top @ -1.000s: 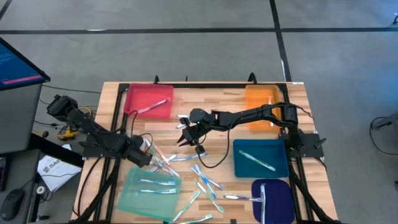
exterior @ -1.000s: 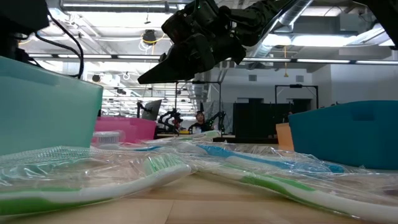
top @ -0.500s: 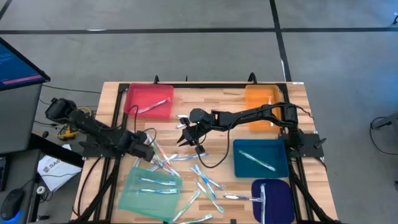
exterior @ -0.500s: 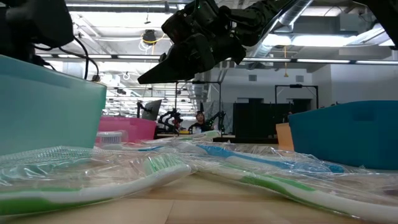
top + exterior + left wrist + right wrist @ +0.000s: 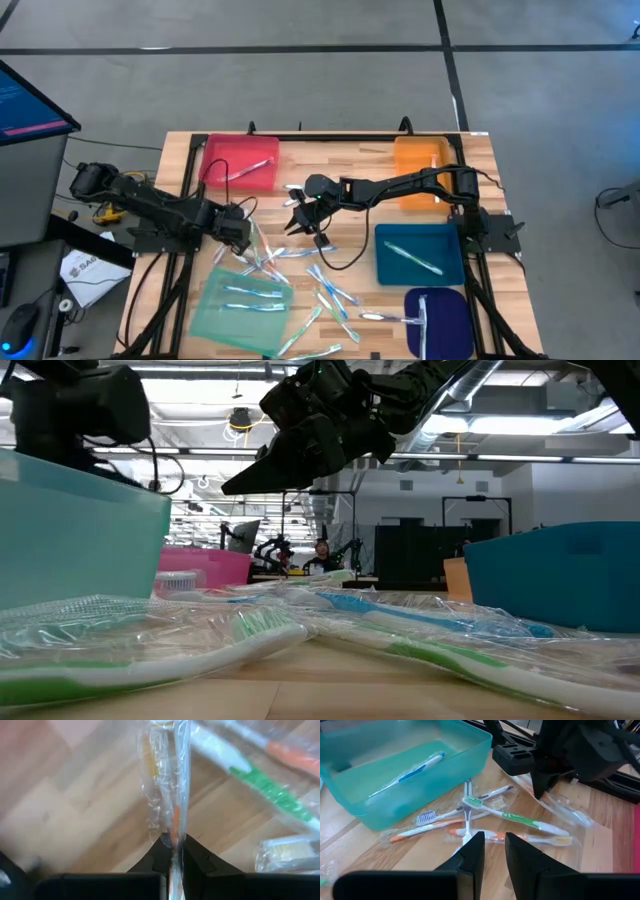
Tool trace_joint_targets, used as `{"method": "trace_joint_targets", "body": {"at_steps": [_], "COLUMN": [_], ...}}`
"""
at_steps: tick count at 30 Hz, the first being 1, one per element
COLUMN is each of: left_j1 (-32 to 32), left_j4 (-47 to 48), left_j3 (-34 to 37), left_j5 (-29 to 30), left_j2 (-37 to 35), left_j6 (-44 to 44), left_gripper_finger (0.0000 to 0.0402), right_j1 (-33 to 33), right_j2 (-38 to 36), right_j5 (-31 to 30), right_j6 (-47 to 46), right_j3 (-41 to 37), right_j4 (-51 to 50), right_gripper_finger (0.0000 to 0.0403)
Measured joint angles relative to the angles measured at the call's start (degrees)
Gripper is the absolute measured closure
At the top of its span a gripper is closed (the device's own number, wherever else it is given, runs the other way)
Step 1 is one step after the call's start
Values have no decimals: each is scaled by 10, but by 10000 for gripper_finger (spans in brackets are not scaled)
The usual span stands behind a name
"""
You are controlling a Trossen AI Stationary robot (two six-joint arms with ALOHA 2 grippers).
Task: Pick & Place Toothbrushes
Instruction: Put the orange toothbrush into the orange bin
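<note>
1. Where the left gripper [image 5: 172, 851] hangs over the table's left-middle, its fingers are pinched on a wrapped toothbrush [image 5: 176, 790] whose long axis runs straight out from the fingertips.
2. The right gripper [image 5: 493, 851], fingers slightly parted and holding nothing, hovers mid-table.
3. The other toothbrushes [image 5: 325, 290] are thin plastic sticks in crinkly clear wrap, near the teal tray [image 5: 210, 305].

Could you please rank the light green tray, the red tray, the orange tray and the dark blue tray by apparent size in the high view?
1. light green tray, clearly largest.
2. red tray and dark blue tray: too alike to rank, and the picture's edge cuts the blue one.
3. orange tray, smallest, partly hidden by the right arm.
</note>
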State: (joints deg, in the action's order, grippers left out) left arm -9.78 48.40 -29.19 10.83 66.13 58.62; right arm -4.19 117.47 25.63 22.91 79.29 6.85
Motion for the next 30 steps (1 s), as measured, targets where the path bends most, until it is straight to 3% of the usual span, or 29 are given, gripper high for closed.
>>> {"method": "trace_joint_targets", "body": {"at_steps": [5, 14, 20, 25, 30], "left_j1": [21, 65, 85, 88, 88], "left_j4": [-2, -21, -50, -58, -70], "left_j3": [-26, -33, -33, -33, -33], "left_j5": [29, 25, 24, 24, 16], "left_j2": [0, 0, 0, 0, 0], "left_j6": [-89, -222, -254, -254, -253], "left_gripper_finger": [385, 387, 384, 348, 277], "right_j1": [0, 0, 0, 0, 0], "right_j2": [0, 0, 0, 0, 0], "right_j5": [0, 0, 0, 0, 0], "right_j6": [0, 0, 0, 0, 0], "right_j3": [0, 0, 0, 0, 0], "right_j4": [1, 3, 9, 10, 10], "right_gripper_finger": [332, 332, 332, 332, 332]}}
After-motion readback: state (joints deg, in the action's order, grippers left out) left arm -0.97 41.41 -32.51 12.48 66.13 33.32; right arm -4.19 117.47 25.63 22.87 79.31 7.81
